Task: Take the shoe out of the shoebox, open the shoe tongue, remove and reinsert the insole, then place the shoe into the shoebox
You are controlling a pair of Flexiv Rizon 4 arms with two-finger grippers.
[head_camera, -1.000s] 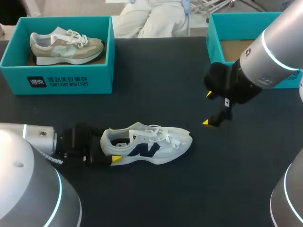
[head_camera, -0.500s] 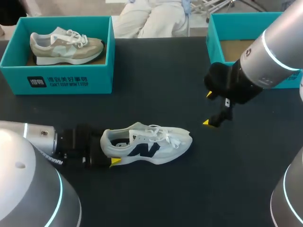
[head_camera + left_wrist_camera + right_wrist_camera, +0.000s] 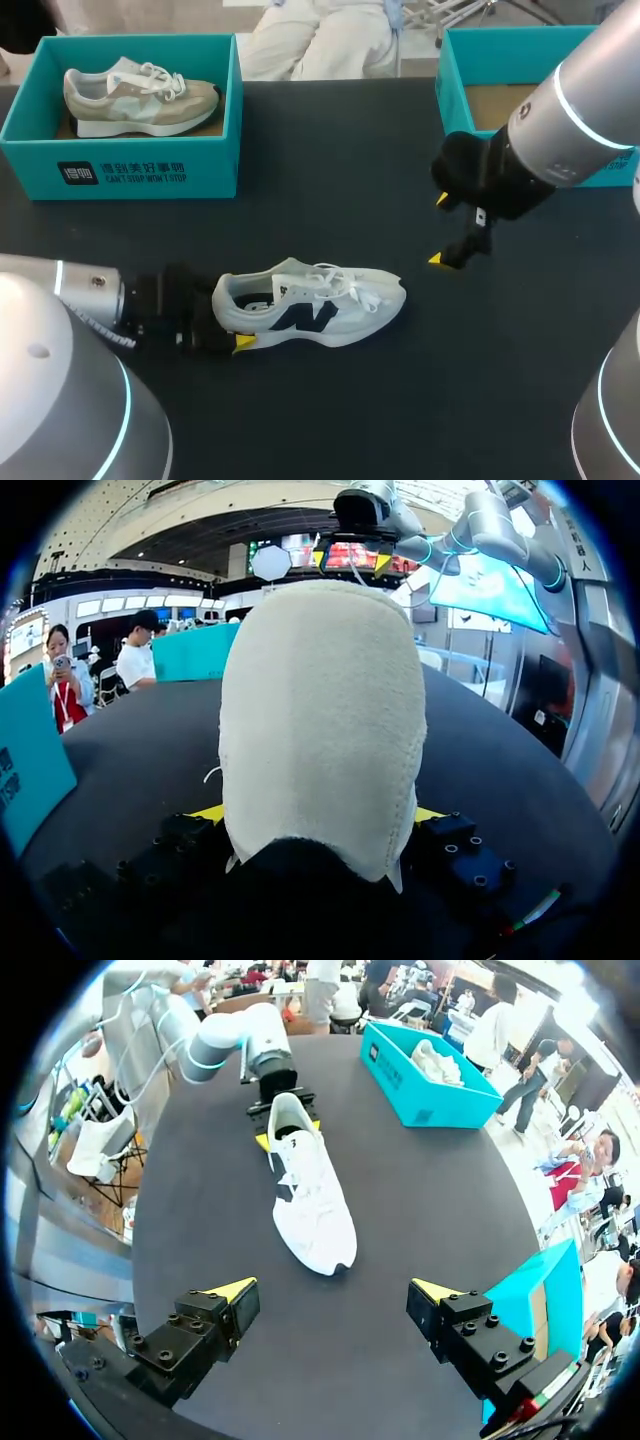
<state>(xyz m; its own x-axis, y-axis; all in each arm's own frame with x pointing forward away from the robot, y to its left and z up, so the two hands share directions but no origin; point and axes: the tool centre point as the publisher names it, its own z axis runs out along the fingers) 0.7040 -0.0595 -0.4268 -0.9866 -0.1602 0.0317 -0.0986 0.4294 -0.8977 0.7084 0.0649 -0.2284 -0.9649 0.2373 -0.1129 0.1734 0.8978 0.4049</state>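
White shoe [image 3: 315, 305] lies on the black table [image 3: 330, 420], its heel clasped between the left gripper's [image 3: 318, 814] fingers. Beyond its toe the right gripper [image 3: 333, 1292] hangs with fingers spread wide.

Dark table with one loose shoe and two boxes

The black table [image 3: 330, 400] carries a white shoe [image 3: 310, 305] resting on its sole about midway from front to back, a little left of the middle, toe pointing right. A teal shoebox [image 3: 140, 170] sits at the far left corner, and a second teal shoebox [image 3: 450, 80] at the far right corner.
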